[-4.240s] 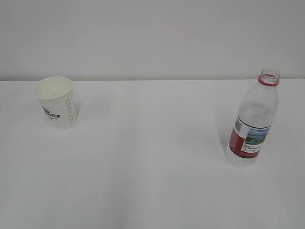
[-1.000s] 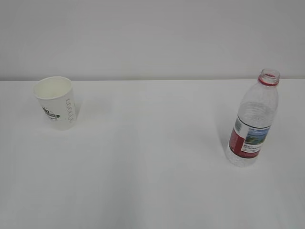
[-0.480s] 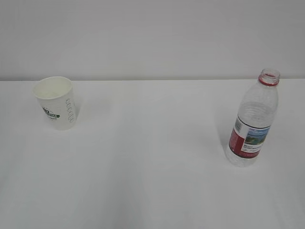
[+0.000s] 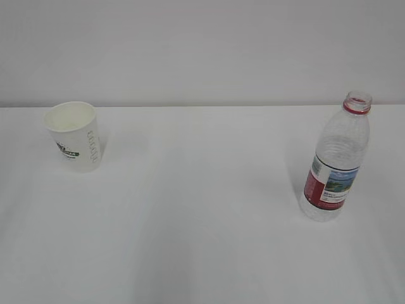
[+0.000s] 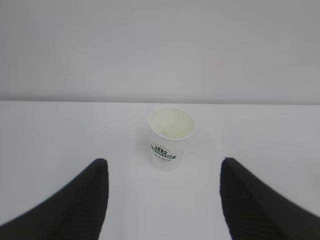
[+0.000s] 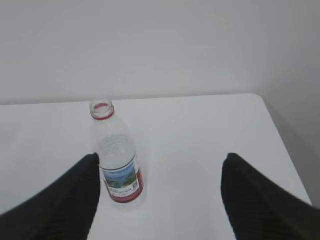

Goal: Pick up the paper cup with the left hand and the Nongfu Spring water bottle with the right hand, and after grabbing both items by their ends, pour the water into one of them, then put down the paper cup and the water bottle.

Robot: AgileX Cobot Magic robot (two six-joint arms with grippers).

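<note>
- Currently your left hand [image 5: 162, 200] has its fingers [image 5: 85, 200] spread wide, nothing between them, not touching anything.
- Ahead of that gap, well apart from both fingers, you have the paper cup [image 5: 170, 138] upright on the white bench [image 5: 60, 135], logo facing the wrist camera, mouth open.
- Your right hand [image 6: 160, 200] also has its fingers [image 6: 250, 200] spread wide and empty.
- From the right wrist view, the Nongfu Spring water bottle [image 6: 116, 160] stands upright ahead of the gap, toward the left finger; that fingertip overlaps the bottle's lower side in the picture, and you can't tell contact from it.
- Bottle has no cap on; red neck ring and open mouth visible, label toward the camera.
- Water level inside the bottle: can't tell from these pictures.
- In the exterior view neither hand shows. You see the cup [image 4: 74, 135] far left near the back of the bench [image 4: 202, 221], and the bottle [image 4: 335, 161] far right, well apart from each other, both standing.
- Behind the bench, a plain pale wall [image 4: 202, 50].
</note>
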